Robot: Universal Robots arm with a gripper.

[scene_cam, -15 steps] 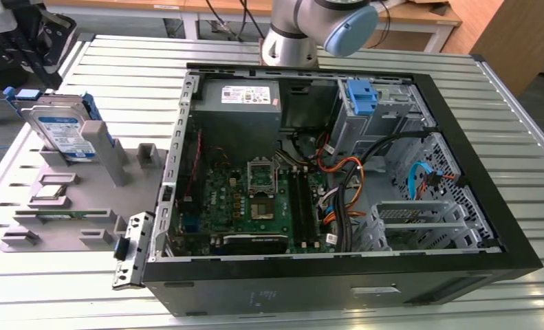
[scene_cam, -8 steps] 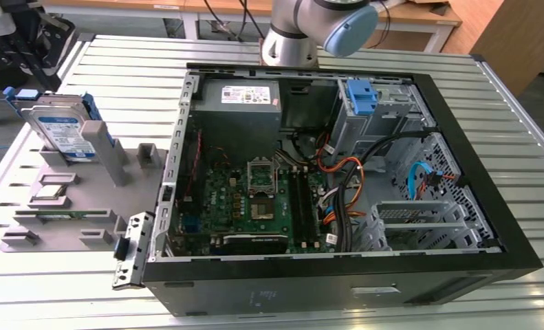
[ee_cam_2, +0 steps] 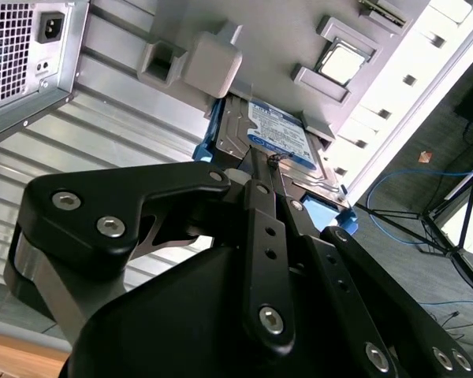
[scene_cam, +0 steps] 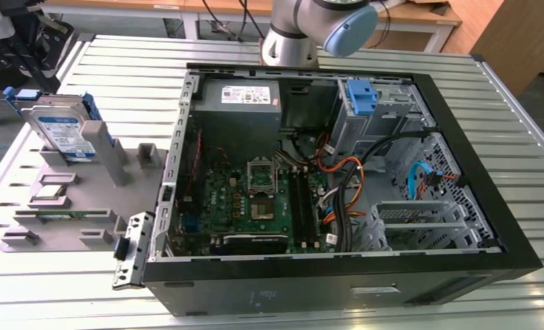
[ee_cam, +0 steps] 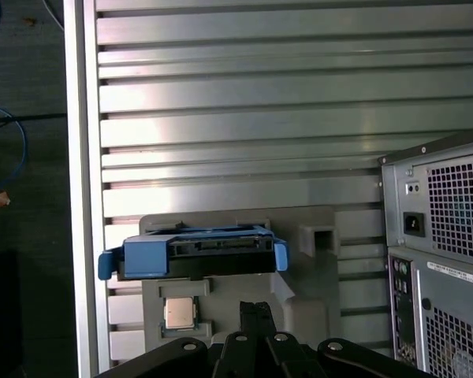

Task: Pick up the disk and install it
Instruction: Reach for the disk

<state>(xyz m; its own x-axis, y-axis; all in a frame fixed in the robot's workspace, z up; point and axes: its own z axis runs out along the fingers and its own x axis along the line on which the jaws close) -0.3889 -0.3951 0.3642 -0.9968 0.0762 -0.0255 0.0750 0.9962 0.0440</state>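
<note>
You're looking at a disk [scene_cam: 65,134] of dull silver metal, with a glossy label and smooth blue plastic rails. The holder [scene_cam: 115,165] is matt grey plastic. Your desk [scene_cam: 115,69] is ribbed bare metal with a bright sheen. The gripper [ee_cam_2: 265,167] is matt black metal with shiny steel screws.

Looking down from high over the open computer case [scene_cam: 327,292] in the exterior view, and from close behind the gripper [ee_cam_2: 266,167] [ee_cam: 256,309] in both wrist views, with the disk [scene_cam: 65,130] [ee_cam_2: 280,130] [ee_cam: 197,253] standing in the grey holder [scene_cam: 98,206] beside the case shared among all three.
</note>
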